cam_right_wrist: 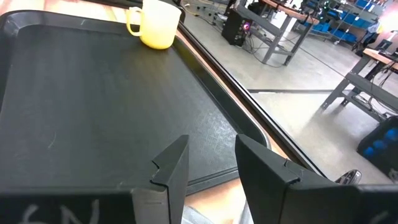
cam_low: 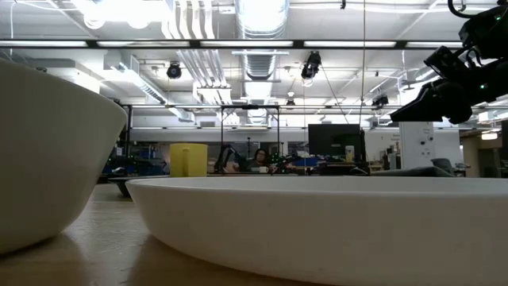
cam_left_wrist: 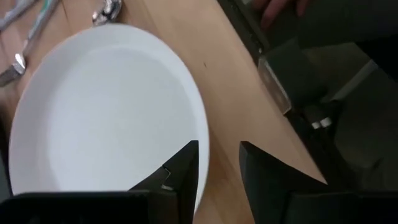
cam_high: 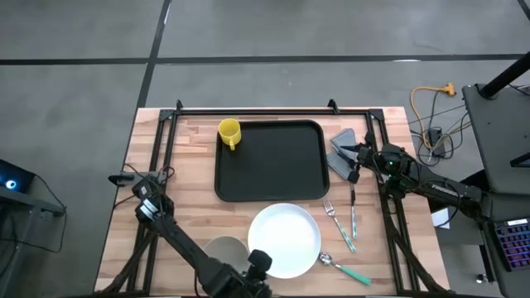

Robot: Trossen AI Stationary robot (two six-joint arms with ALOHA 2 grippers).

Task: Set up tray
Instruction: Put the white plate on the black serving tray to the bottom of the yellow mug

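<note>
High view: black tray (cam_high: 273, 161) at the table's far centre, yellow mug (cam_high: 229, 133) on its far left corner. White plate (cam_high: 285, 240) just near of it. Right gripper (cam_right_wrist: 208, 168), fingers parted and empty, above grey napkin right of tray. Left gripper (cam_left_wrist: 217, 165), fingers spread, at plate's rim.

A lab or workshop: exposed ceiling ducts (cam_low: 262, 32) (workbenches (cam_right_wrist: 280, 18) beyond).

Both hands (cam_left_wrist: 219, 163) (cam_right_wrist: 211, 165) apart-fingered, empty.
</note>
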